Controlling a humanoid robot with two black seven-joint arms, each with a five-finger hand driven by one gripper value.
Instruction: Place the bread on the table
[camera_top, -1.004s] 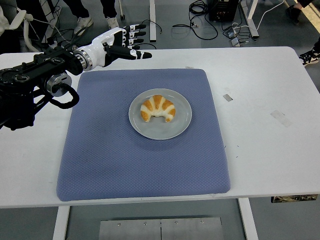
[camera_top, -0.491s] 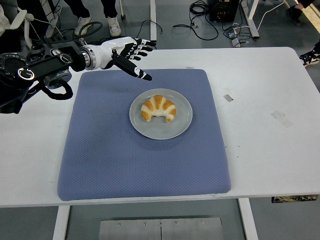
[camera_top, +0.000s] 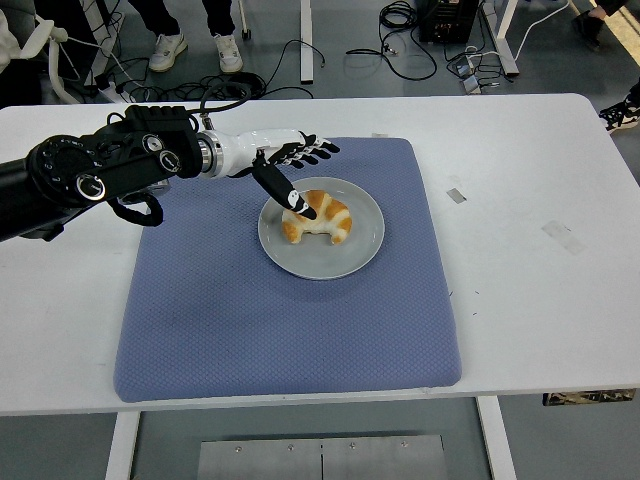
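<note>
A golden croissant (camera_top: 322, 220) with pale stripes lies on a grey round plate (camera_top: 355, 251) in the middle of the blue mat (camera_top: 280, 320). My left hand (camera_top: 296, 172) reaches in from the left and hovers over the plate's upper left rim. Its fingers (camera_top: 318, 150) are spread above the croissant's far side, and the thumb points down over the croissant's left end. It holds nothing. My right arm is out of view.
The white table (camera_top: 530, 200) extends past the mat on every side, with small tape marks (camera_top: 456, 194) to the right. Cables and people's feet (camera_top: 166, 47) show on the floor beyond the far edge.
My left hand has travelled right and toward the near edge, from the mat's far left corner to just over the plate and croissant. The croissant and plate have stayed put.
</note>
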